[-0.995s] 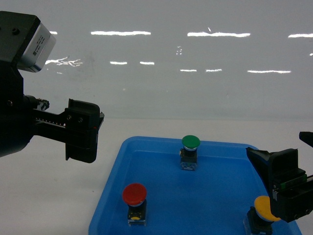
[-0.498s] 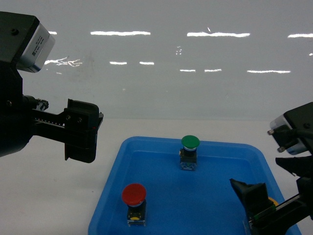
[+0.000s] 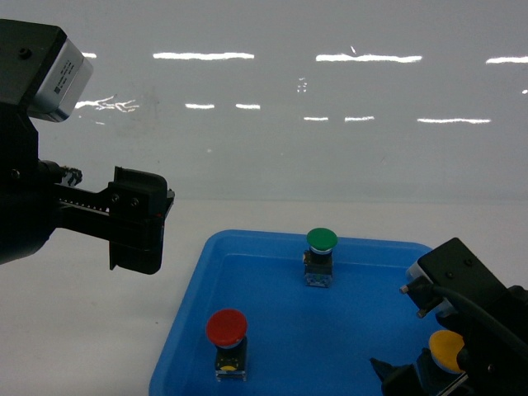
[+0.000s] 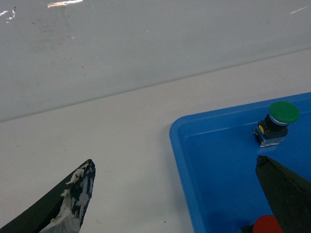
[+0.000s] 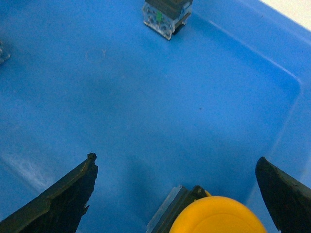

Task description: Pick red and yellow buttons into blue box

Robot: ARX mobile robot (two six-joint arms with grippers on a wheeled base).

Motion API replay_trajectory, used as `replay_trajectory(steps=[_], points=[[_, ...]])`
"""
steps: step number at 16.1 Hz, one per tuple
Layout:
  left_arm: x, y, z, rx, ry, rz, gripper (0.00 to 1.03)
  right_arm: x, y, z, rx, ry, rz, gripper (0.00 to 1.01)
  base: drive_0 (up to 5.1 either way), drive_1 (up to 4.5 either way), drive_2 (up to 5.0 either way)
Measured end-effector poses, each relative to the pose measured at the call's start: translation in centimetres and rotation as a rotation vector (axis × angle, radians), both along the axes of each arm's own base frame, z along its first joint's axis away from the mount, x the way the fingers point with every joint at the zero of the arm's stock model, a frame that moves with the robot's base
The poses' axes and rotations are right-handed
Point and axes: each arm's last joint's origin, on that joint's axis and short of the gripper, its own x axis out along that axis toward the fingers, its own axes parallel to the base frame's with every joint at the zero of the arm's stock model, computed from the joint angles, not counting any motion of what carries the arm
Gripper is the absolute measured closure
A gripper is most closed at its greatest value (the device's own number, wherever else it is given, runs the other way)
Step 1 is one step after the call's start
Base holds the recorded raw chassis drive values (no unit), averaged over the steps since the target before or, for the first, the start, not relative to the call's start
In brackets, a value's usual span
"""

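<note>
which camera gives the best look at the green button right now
The head view: the green button stands whole and unblocked at the far side of the blue tray. The left wrist view also shows it whole, but off near the right edge. The right wrist view catches only its base, cut off at the top edge.

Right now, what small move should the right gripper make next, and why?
Probably lower the right gripper a little further, then close. Its fingers are spread open either side of the yellow button, whose cap sits between them, not yet gripped, in the blue tray.
</note>
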Motion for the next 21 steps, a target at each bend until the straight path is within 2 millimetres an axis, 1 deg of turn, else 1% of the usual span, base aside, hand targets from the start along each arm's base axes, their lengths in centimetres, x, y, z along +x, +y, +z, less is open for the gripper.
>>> replay_trajectory(steps=[1, 2, 4, 5, 6, 7, 8, 9, 10, 11, 12, 14, 15, 17, 18, 21], points=[[0.0, 0.0, 0.0, 0.000, 0.000, 0.000, 0.05, 0.0, 0.0, -0.5, -0.014, 0.022, 0.000, 0.03, 0.0, 0.00, 0.0], [0.0, 0.0, 0.0, 0.000, 0.000, 0.000, 0.05, 0.0, -0.2, -1.1, -0.030, 0.036, -0.007, 0.11, 0.0, 0.00, 0.0], [0.0, 0.0, 0.0, 0.000, 0.000, 0.000, 0.05, 0.2, -0.6, -1.3, -0.033, 0.033, -0.019, 0.35, 0.0, 0.00, 0.0], [0.0, 0.0, 0.0, 0.000, 0.000, 0.000, 0.05, 0.2, -0.6, -1.4, -0.032, 0.021, -0.023, 0.40, 0.0, 0.00, 0.0], [0.0, 0.0, 0.0, 0.000, 0.000, -0.001, 0.05, 0.2, -0.6, -1.4, -0.035, 0.024, -0.023, 0.51, 0.0, 0.00, 0.0], [0.0, 0.0, 0.0, 0.000, 0.000, -0.001, 0.05, 0.2, -0.6, -1.5, -0.035, 0.016, -0.025, 0.59, 0.0, 0.00, 0.0], [0.0, 0.0, 0.0, 0.000, 0.000, 0.000, 0.05, 0.2, -0.6, -1.5, -0.033, 0.004, -0.024, 0.69, 0.0, 0.00, 0.0], [0.0, 0.0, 0.0, 0.000, 0.000, 0.000, 0.05, 0.0, -0.6, -1.5, -0.030, -0.010, -0.024, 0.72, 0.0, 0.00, 0.0], [0.0, 0.0, 0.0, 0.000, 0.000, 0.000, 0.05, -0.4, -0.8, -1.6, -0.029, -0.018, -0.027, 0.72, 0.0, 0.00, 0.0], [0.0, 0.0, 0.0, 0.000, 0.000, -0.001, 0.05, -1.2, -1.2, -1.4, -0.026, -0.031, -0.048, 0.72, 0.0, 0.00, 0.0], [0.0, 0.0, 0.0, 0.000, 0.000, 0.000, 0.05, -1.7, -1.7, 0.0, -0.006, -0.069, -0.073, 0.72, 0.0, 0.00, 0.0], [0.0, 0.0, 0.0, 0.000, 0.000, 0.000, 0.05, -1.9, -2.7, 2.8, 0.052, -0.164, -0.124, 0.72, 0.0, 0.00, 0.0], [0.0, 0.0, 0.0, 0.000, 0.000, 0.000, 0.05, -2.1, -3.1, 3.9, 0.077, -0.193, -0.140, 0.72, 0.0, 0.00, 0.0], [0.0, 0.0, 0.0, 0.000, 0.000, 0.000, 0.05, -3.2, -4.6, 6.5, 0.136, -0.268, -0.212, 0.72, 0.0, 0.00, 0.0], [0.0, 0.0, 0.0, 0.000, 0.000, 0.000, 0.05, -4.2, -5.7, 8.1, 0.169, -0.323, -0.287, 0.72, 0.0, 0.00, 0.0], [0.0, 0.0, 0.0, 0.000, 0.000, 0.000, 0.05, -6.3, -7.5, 10.5, 0.214, -0.430, -0.406, 0.72, 0.0, 0.00, 0.0]])
